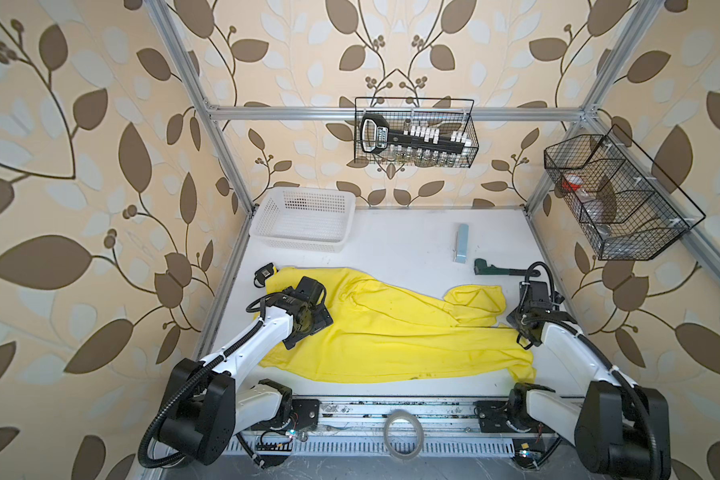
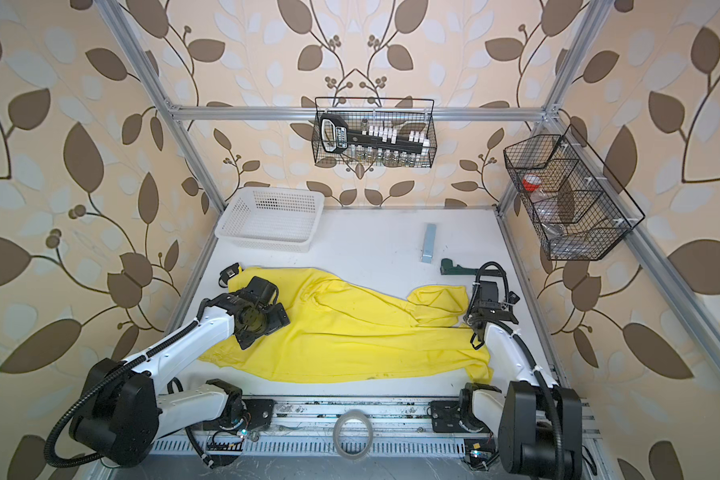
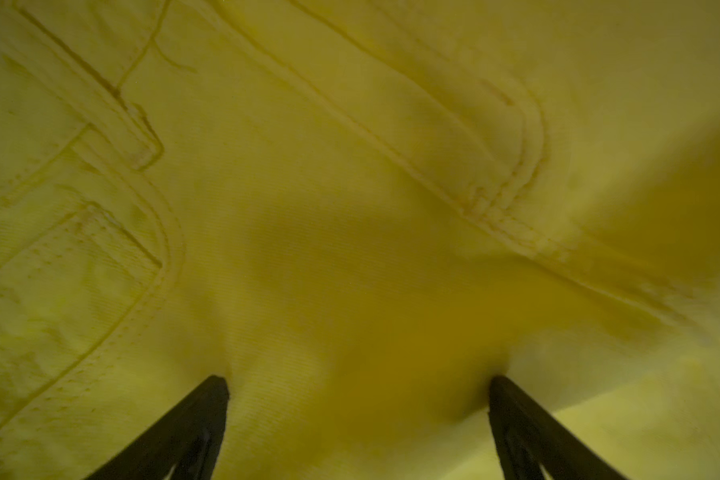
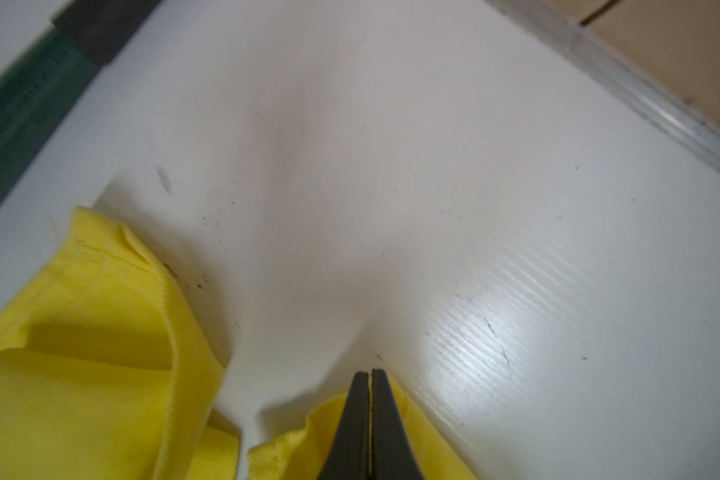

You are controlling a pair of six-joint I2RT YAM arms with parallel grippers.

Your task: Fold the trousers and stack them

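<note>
Resting my left gripper (image 3: 358, 386), jaws wide apart, on the yellow trousers (image 1: 391, 332) spread across the white table (image 1: 391, 249); my right gripper (image 4: 368, 376) has its jaws together at a leg hem.

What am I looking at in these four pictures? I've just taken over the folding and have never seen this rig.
The machine is two white robot arms, the left arm and the right arm. Each ends in a two-fingered gripper, and both are mounted at the near edge of a white table.

The two wide pictures come from one camera head above and show nearly the same scene. The two close-ups come from cameras on the wrists.

On the table lie:
- the yellow trousers, spread lengthwise
- a white basket at the back left
- a light blue bar
- a green tool

The left gripper is open, with its fingertips at the cloth beside the pocket seams. The right gripper is shut and appears to be pinching the edge of a leg end.
</note>
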